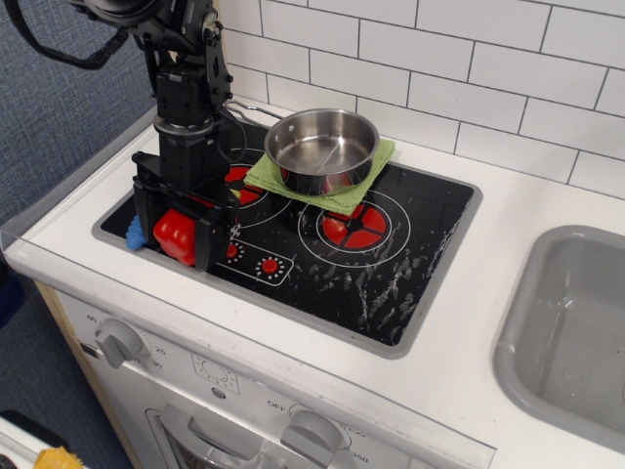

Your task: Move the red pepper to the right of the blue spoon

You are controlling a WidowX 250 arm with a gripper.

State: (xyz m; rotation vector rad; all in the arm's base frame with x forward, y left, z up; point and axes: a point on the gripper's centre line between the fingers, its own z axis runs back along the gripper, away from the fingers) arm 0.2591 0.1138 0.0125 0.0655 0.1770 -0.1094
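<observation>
The red pepper (175,236) sits low at the front left of the black cooktop (410,264), between the fingers of my gripper (176,237). The gripper points straight down and its black fingers (208,234) are at the pepper's sides, but it is opening to let go of it. Only the tip of the blue spoon (131,234) shows, a bit of ribbed blue handle just left of the gripper. The rest of the spoon is hidden behind the gripper and the pepper. The pepper is to the right of that visible blue tip.
A steel pan (322,147) stands on a green cloth (379,159) at the back of the cooktop. Red burner rings (355,227) and two small red dials (269,265) are printed on it. A grey sink (576,322) lies at the right. A tiled wall runs behind.
</observation>
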